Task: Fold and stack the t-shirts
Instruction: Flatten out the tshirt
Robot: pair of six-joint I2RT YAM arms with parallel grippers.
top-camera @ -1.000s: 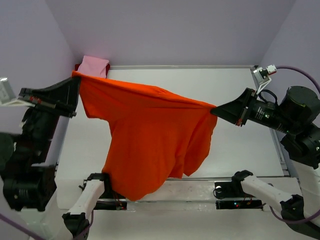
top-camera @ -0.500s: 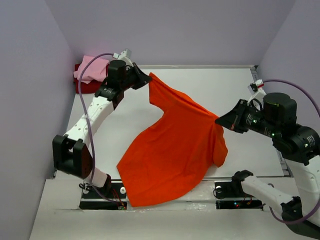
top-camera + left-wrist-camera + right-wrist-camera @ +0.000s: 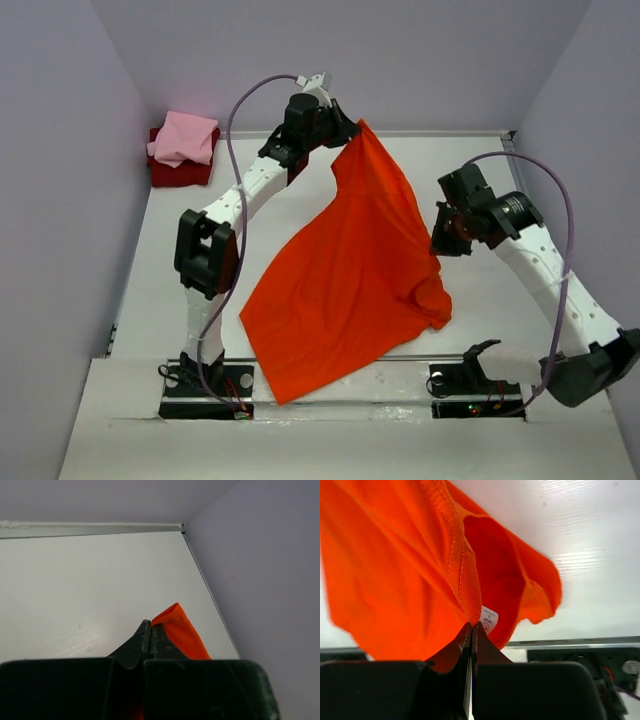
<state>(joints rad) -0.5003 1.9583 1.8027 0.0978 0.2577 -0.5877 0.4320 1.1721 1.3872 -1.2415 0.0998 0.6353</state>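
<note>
Left gripper [image 3: 352, 128]: yours sits up near the middle of the counter's far edge. It is clenched on a corner of the orange-red t-shirt [image 3: 345, 290]. In the left wrist view the jaws are pressed flat together, and a small fold of orange cloth [image 3: 180, 635] pokes out just past the tips [image 3: 148, 625].

Right gripper [image 3: 437, 240]: you will find it toward the right edge of the counter, about midway between the far and near edges. It is clamped on the shirt's collar area. The right wrist view shows the fingertips [image 3: 471, 626] meeting on a stitched seam of the cloth [image 3: 395, 580], with a white label [image 3: 489, 618] just beside them.

Orange-red t-shirt: it hangs stretched between your two grippers, from the far edge down to the right side. From that line the cloth spreads wide toward the near edge, and its lowest corner reaches that edge left of centre. A bunched lobe of cloth sags below the right gripper.

Pink t-shirt [image 3: 185, 138]: folded small in the far left corner, resting on top of the dark red one.

Dark red t-shirt [image 3: 180, 172]: folded under the pink one, with only its edges showing.

Counter [image 3: 500, 170]: white. You can see bare surface in both wrist views [image 3: 75, 580] [image 3: 590, 555].
</note>
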